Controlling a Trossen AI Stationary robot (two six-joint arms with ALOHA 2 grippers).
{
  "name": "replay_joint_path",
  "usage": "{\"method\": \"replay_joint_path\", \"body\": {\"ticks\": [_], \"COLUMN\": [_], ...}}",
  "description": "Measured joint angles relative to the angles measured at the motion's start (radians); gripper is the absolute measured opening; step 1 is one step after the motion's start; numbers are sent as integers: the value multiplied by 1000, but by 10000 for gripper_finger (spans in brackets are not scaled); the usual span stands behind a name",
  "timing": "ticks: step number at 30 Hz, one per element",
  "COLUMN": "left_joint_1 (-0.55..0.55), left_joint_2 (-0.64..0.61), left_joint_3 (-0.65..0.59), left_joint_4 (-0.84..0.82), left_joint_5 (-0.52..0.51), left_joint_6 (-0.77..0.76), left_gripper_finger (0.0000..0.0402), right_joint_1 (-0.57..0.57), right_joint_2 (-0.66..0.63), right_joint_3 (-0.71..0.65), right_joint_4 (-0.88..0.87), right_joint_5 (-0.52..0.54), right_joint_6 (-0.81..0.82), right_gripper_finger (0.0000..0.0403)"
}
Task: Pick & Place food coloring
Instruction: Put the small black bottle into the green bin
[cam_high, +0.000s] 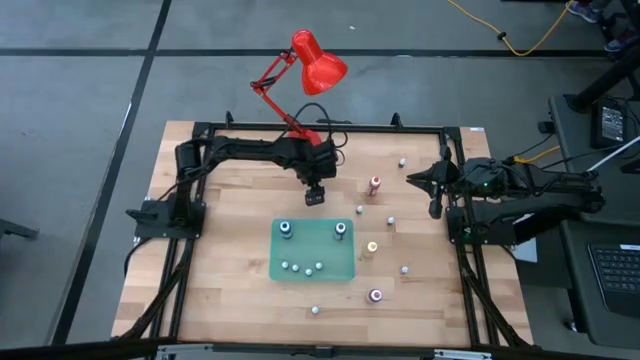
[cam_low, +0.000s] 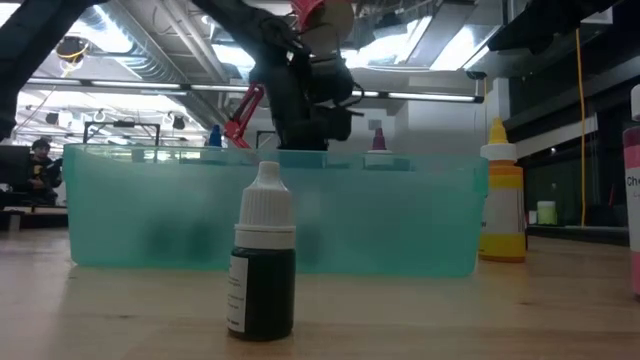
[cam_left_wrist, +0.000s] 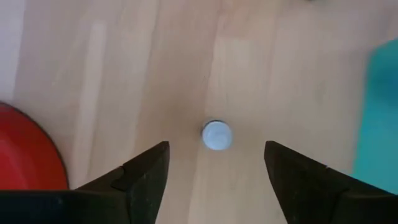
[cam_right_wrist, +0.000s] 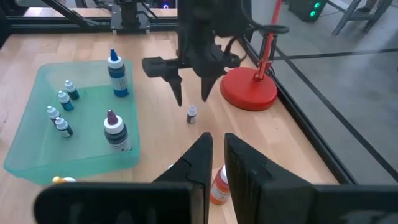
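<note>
**Left gripper spread above a small bottle near the lamp base**

On the wooden table (cam_high: 230, 290), a shallow green tray (cam_high: 345, 268) lies near the middle. A red desk lamp (cam_high: 318, 62) stands at the far edge, its round base (cam_right_wrist: 250, 88) just behind the left arm's working spot. The left arm reaches in from the far left corner, and the left gripper (cam_right_wrist: 191, 92) hangs pointing down between the lamp base and the tray's far edge. Its fingers (cam_left_wrist: 146, 177) stand wide apart. Straight below them, upright on the bare wood and touching neither finger, is a tiny dark bottle with a pale cap (cam_right_wrist: 191, 114); the left wrist view shows only its round cap from above (cam_left_wrist: 217, 135). The right gripper (cam_high: 436, 208) waits at the right side of the table, its two fingers almost together and holding nothing.

In the tray stand two taller bottles, one blue (cam_right_wrist: 117, 73) and one dark with a purple tip (cam_right_wrist: 115, 132), along with four tiny bottles (cam_right_wrist: 61, 99) grouped on the tray floor. Outside the tray, more bottles stand scattered to the right: a red one (cam_high: 375, 185), a yellow-orange one (cam_high: 372, 247) and a dark purple one (cam_high: 375, 295), with several pale-capped tiny ones (cam_high: 405, 269) among them. One tiny dark bottle (cam_low: 264, 255) stands on the wood just in front of the tray's near wall.
</note>
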Motion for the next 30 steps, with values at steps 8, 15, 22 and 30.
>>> {"method": "replay_joint_path", "body": {"ticks": [8,15,22,30], "left_joint_1": [0,4,4,3], "left_joint_2": [60,85,85,85], "left_joint_3": [0,0,0,0], "left_joint_4": [53,60,77,70], "left_joint_5": [-9,0,0,2], "left_joint_6": [23,18,0,-17], "left_gripper_finger": [254,224,166,82], "right_joint_1": [0,0,0,0], "right_joint_2": [0,0,0,0], "right_joint_3": [0,0,0,0], "right_joint_4": [0,0,0,0], "right_joint_5": [0,0,0,0], "right_joint_6": [0,0,0,0], "right_gripper_finger": [46,46,46,46]}}
